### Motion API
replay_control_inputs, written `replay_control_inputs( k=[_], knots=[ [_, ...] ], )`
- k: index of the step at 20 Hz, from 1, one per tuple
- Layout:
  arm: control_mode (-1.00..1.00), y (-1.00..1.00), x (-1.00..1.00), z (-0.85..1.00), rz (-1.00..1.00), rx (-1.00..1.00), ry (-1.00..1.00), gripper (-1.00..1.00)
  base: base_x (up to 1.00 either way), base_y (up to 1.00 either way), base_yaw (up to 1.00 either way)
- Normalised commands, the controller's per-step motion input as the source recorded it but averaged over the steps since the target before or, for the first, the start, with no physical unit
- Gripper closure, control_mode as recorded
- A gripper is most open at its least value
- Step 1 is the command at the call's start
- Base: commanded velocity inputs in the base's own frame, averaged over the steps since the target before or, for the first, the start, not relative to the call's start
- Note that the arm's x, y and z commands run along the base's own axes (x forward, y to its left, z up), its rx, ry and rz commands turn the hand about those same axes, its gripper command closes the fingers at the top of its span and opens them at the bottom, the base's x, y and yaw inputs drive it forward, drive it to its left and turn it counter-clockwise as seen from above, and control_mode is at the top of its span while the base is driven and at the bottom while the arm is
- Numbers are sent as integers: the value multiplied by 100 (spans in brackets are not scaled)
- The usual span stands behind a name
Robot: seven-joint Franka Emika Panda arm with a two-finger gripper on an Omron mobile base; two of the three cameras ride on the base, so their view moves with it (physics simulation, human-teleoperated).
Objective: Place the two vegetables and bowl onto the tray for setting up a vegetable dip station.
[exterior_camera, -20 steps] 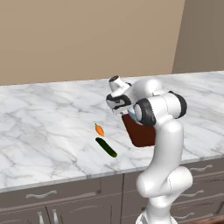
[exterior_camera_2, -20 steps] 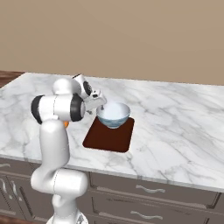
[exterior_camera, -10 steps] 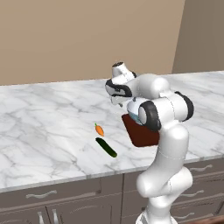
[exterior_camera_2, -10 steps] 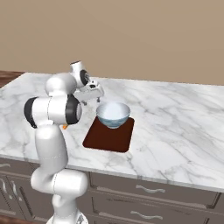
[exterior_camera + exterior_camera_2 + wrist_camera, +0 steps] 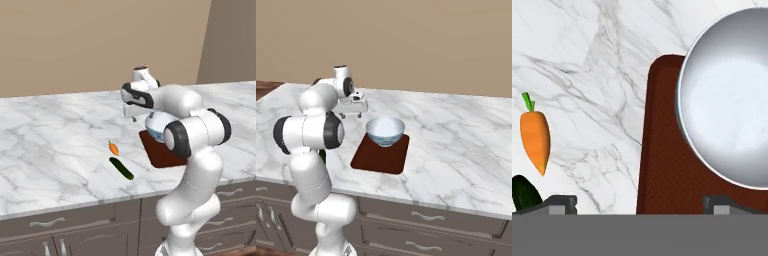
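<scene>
Bowl [image 5: 385, 131] already set on the tray [image 5: 378, 159], toward its far end, upright and free of the claw. Carrot [image 5: 114, 148] and cucumber [image 5: 121, 168] lying on the marble counter [image 5: 50, 140] to the left of the tray, close together but apart, both well clear of the board's edge. Gripper [image 5: 352, 111] hanging above the counter just beside the bowl's left rim, jaws spread wide with nothing between them; in the hand view fingertips [image 5: 559, 204] standing far apart at the bottom, with the carrot at the left and a dark green end of the cucumber in the lower left corner.

Next step, by the look of it: fetching one vegetable, probably the carrot as the nearer. For a clean pick: swing left and away from the bowl before descending, so as not to knock it; centre over the carrot's thick middle; turn the wrist to bring the jaws across its short width, not along its length; come straight down until the tips straddle it near the counter; close gently, since a small tapered body may squirt out sideways. Worth keeping clear of the cucumber while closing
</scene>
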Motion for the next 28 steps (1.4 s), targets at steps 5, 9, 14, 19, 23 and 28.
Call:
replay_control_inputs(
  k=[5, 9, 14, 19, 23, 28],
  knots=[
    [-100, 45, -46, -1, 0, 18, 0, -100, 0, 0, 0],
    [-100, 54, -9, -13, -2, 5, 3, -100, 0, 0, 0],
    [-100, 64, 3, -30, -4, 0, 1, -100, 0, 0, 0],
    [-100, 62, 6, -25, -5, -1, 0, -100, 0, 0, 0],
    [-100, 36, 3, -30, -7, -1, 1, -100, 0, 0, 0],
    [-100, 1, 41, -36, -6, 0, 7, -100, 0, 0, 0]
  ],
)
